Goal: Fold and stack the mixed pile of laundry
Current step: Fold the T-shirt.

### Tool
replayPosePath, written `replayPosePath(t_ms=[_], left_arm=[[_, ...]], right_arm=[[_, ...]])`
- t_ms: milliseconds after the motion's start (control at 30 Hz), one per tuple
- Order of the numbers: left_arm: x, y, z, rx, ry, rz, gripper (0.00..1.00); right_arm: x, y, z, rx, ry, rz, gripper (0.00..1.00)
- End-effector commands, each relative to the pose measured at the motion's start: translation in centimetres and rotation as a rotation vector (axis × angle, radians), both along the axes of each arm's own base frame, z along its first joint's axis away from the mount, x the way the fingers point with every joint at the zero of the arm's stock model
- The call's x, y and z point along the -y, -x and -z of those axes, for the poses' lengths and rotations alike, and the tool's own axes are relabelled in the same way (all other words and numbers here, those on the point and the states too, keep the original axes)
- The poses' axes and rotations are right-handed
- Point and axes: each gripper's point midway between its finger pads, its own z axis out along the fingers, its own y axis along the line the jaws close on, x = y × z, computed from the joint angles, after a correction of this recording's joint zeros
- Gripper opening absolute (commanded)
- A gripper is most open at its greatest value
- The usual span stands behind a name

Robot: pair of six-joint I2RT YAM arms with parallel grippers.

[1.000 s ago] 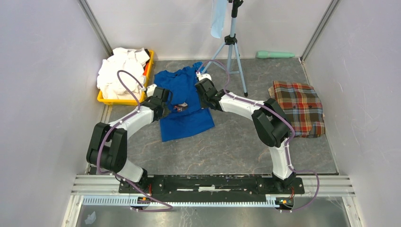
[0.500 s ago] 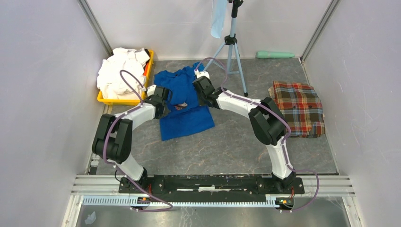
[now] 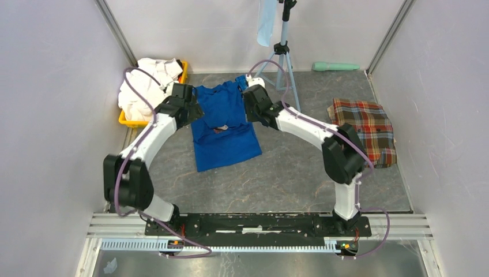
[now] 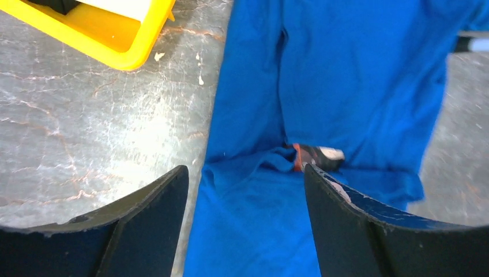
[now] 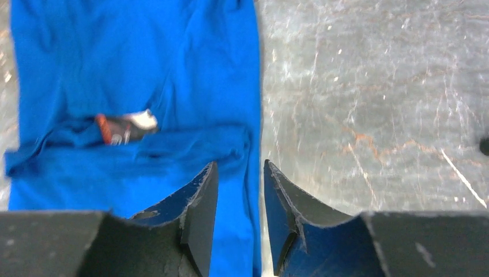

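Note:
The royal-blue T-shirt (image 3: 225,130) lies flat on the table with a crosswise fold at mid-length, and its chest graphic (image 4: 314,157) peeks out of the crease. My left gripper (image 3: 192,111) hovers open over the shirt's left edge (image 4: 246,173), its jaws wide apart with nothing between them. Above the shirt's right edge hangs my right gripper (image 3: 254,109), open (image 5: 239,168), its jaws narrowly parted and clear of the cloth. White shirts (image 3: 147,86) are heaped in a yellow bin (image 3: 130,120). A folded red-green plaid cloth (image 3: 363,131) rests at the right.
A tripod (image 3: 282,57) stands behind the shirt with a narrow pale-blue cloth (image 3: 266,23) hanging from it. A pale-green object (image 3: 335,66) lies by the back wall. The yellow bin's corner (image 4: 135,43) is close to my left gripper. Walls enclose the table on three sides.
Both grippers have opened, let go of the blue shirt and moved toward its far end. The shirt stays flat with its fold.

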Motion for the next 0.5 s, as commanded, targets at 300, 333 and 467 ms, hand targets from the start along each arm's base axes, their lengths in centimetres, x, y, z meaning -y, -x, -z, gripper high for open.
replayPosePath(t_ms=[300,333,467], left_arm=[[-0.9,11.6,-7.4,0.048,-0.093,0.347,1.0],[-1.4,11.9,-6.8,0.038,-0.121,0.351,1.0],[-2.4,12.7,-4.7,0.016,-0.155,0.32,1.0]], right_arm=[[-9.3,10.9,2.9,-0.036,-0.042,-0.417,0.32],[-9.9,10.7,3.3,-0.043,-0.041,-0.421,0.32],[-11.5,9.7,4.8,-0.063,-0.039,-0.416,0.31]])
